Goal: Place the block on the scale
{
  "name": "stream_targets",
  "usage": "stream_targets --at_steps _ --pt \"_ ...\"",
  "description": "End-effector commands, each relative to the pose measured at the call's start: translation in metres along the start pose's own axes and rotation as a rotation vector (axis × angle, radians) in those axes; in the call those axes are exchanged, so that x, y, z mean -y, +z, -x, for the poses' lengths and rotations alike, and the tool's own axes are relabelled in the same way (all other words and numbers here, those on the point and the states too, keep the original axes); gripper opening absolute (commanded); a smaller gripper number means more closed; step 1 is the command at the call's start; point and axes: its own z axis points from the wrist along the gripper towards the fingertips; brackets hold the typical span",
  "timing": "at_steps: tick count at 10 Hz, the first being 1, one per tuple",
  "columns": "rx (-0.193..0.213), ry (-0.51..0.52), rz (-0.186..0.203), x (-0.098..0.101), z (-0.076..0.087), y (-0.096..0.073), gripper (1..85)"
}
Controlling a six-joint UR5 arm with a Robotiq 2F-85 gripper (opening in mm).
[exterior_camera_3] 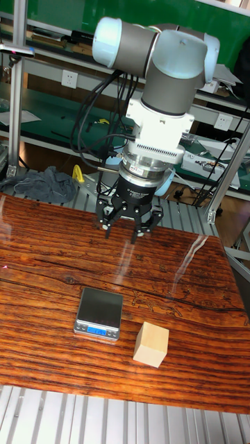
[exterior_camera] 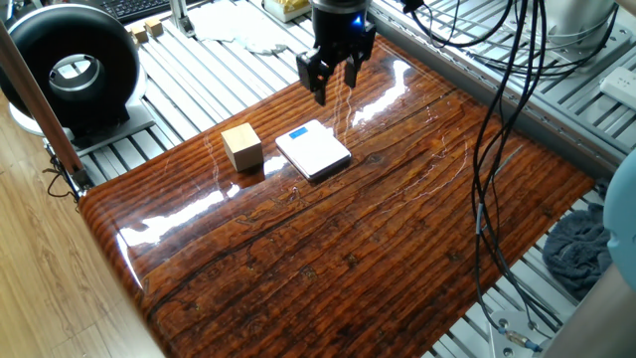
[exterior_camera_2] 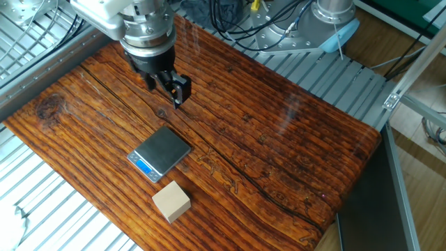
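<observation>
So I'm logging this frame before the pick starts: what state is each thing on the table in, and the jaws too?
Light tan wooden cube block: upright on the wooden table, beside the scale, apart from it, not gripped.
Thin silver-grey square scale with a blue mark: flat on the table, nothing on it.
Two-finger gripper: above the table behind the scale, jaws open with a narrow gap, holding nothing.

one wooden block (exterior_camera: 241, 146) and one flat square scale (exterior_camera: 313, 150) sit on one glossy wooden table (exterior_camera: 397, 229). one robot arm (exterior_camera_3: 163, 83) carries one gripper (exterior_camera: 334, 80) with two fingers. beyond the table are one black ring-shaped device (exterior_camera: 72, 72), one keyboard (exterior_camera: 139, 8), one white cloth (exterior_camera: 238, 25) and one grey cloth (exterior_camera: 581, 249).
</observation>
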Motion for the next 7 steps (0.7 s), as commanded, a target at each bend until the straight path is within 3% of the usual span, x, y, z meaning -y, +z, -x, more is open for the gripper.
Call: stream_targets --at_steps 1,7 --pt "-0.026 0.026 -0.004 -0.001 -0.0073 -0.0002 1.0" --pt "-0.013 0.035 0.019 -0.0073 -0.0038 0.0001 1.0"
